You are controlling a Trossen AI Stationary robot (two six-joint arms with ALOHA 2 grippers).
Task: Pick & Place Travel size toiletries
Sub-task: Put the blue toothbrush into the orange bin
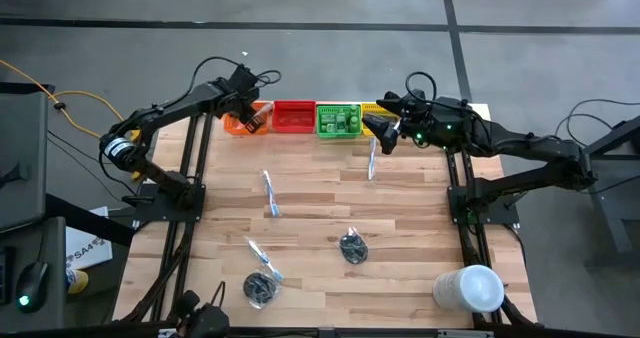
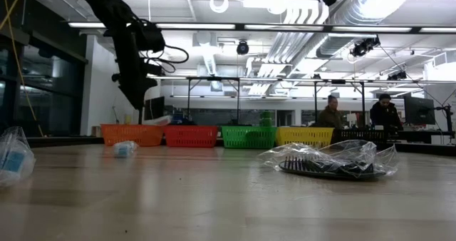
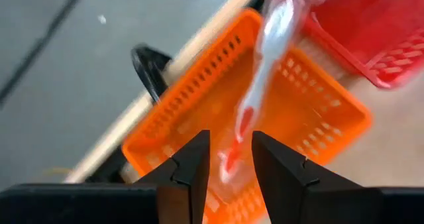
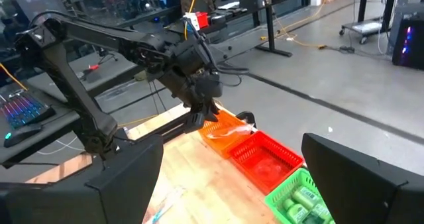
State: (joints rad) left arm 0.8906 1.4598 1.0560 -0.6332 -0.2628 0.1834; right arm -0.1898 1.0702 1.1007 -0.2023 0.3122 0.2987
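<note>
Toothbrush, clear-wrapped, at left gripper above orange bin, table's 11 o'clock; fingers parted slightly either side of wrapper, contact unclear, so release looks underway. Step in hand: drop into orange bin. Red bin, green bin follow rightward; green bottles already inside green one. Right gripper waits at 1 o'clock, fingers wide apart, nothing held. Next: left arm lifts clear, heads for loose toothbrush mid-table.

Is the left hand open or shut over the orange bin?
Open: in its wrist view the left hand shows a gap, the wrapped toothbrush loose between its fingers above the orange bin.
</note>
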